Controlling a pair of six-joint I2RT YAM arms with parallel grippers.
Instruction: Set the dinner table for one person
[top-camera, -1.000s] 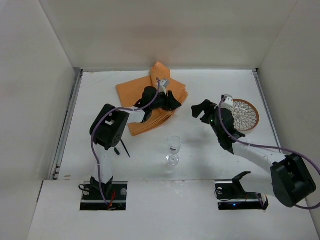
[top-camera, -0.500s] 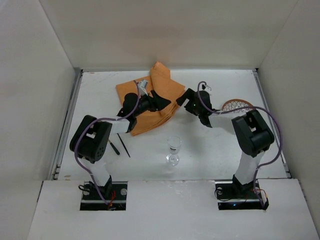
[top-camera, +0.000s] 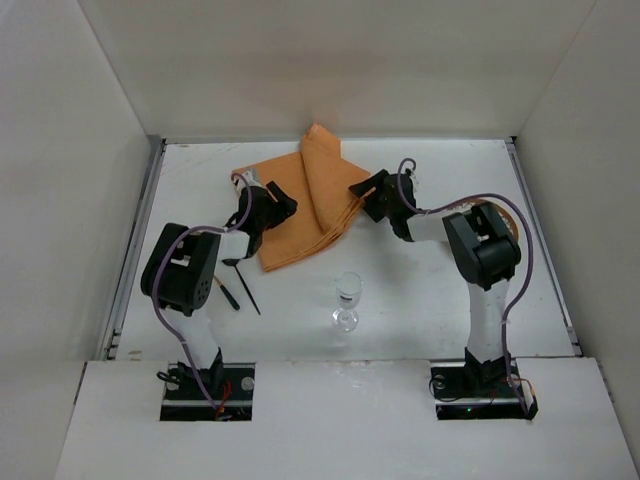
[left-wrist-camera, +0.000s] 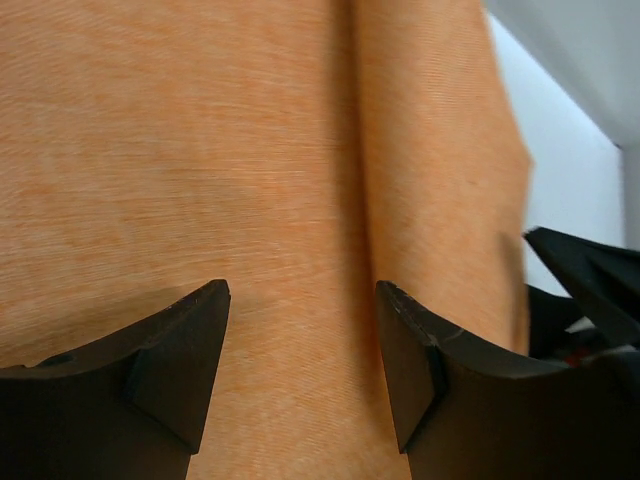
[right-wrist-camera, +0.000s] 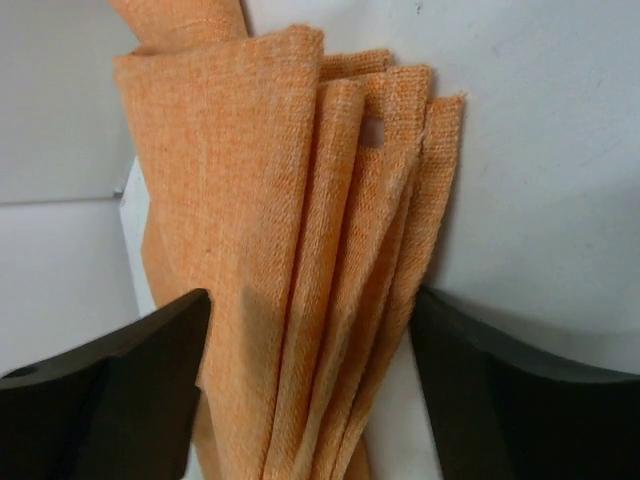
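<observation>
**Spreading the placemat: judged an early step in the setting.** The white counter (top-camera: 430, 290) fills the floor of the enclosure ahead of both arm bases. An orange cloth placemat (top-camera: 300, 205) lies at its far centre, flat on the left. On the right it is gathered into several stacked folds, with one flap turned toward the back wall.

- **Left gripper (left-wrist-camera: 300, 300):** jaws apart over the flat left portion, holding nothing.
- **Right gripper (right-wrist-camera: 310, 300):** jaws wide apart, straddling the folded right edge without pinching it.

**Doing the step well:**
- The right gripper should close on the top layer only, not the whole stack.
- It should then draw that layer outward, low over the counter.
- The left gripper should pin the flat side so the cloth does not slide.

**Materials:**
- The cloth is a coarse plain weave, limp, with soft rounded creases.
- The counter is smooth and matte.
- A clear stemmed wine glass (top-camera: 347, 298), probably light and easily tipped, stands on the near side of the placemat.
- Two slim black utensils (top-camera: 247, 290) lie to the left of the glass
</observation>
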